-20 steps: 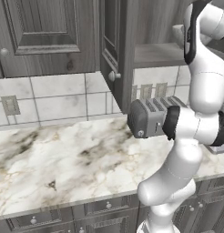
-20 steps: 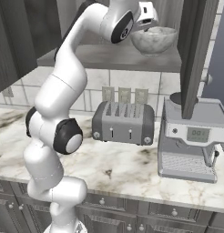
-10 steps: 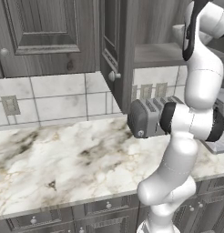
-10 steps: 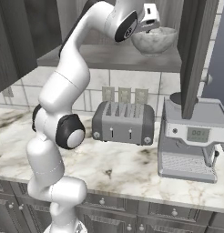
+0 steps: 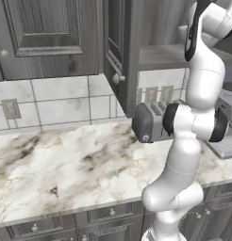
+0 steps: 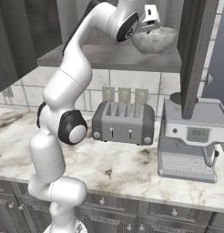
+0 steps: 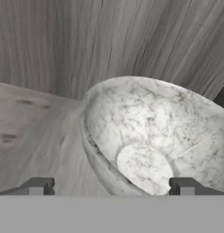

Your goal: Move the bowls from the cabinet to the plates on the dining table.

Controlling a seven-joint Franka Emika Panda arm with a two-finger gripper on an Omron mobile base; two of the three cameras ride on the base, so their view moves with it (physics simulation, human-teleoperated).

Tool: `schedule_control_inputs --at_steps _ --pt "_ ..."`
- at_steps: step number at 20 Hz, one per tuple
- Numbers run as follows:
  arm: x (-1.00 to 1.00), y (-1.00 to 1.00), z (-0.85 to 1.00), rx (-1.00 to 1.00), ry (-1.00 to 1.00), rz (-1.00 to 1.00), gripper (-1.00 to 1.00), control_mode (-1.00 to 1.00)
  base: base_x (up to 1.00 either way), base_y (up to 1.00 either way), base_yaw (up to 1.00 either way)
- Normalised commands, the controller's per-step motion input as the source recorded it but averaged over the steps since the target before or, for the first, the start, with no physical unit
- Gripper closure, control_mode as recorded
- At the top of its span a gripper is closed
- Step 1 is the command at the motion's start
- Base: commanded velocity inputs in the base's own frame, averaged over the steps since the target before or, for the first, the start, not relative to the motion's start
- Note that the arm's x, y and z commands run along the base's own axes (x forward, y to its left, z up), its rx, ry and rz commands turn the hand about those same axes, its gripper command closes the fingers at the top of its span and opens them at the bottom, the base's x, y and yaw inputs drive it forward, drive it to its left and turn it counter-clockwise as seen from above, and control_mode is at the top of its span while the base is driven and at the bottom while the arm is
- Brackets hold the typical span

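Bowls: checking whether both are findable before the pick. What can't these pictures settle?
- Second bowl: none seen; the cabinet interior is partly behind its door.
- Bowl: near side covered by the end effector.
- Hand view: the bowl's right rim is cut off.

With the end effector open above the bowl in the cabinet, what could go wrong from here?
1. The open end effector may close on only one wall of the bowl, so it could slip.
2. The bowl sits on the cabinet shelf; if knocked off, it might fall on the toaster.
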Motion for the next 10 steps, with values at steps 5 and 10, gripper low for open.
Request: schedule_control_inputs --at_steps 5,10 --pt "0.28 -0.08 0.00 0.00 0.05 0.02 -1.00 -1.00 0.00 0.00 0.00" --pt "0.14 -0.10 0.00 0.00 0.04 0.02 -1.00 -1.00 0.00 0.00 0.00"
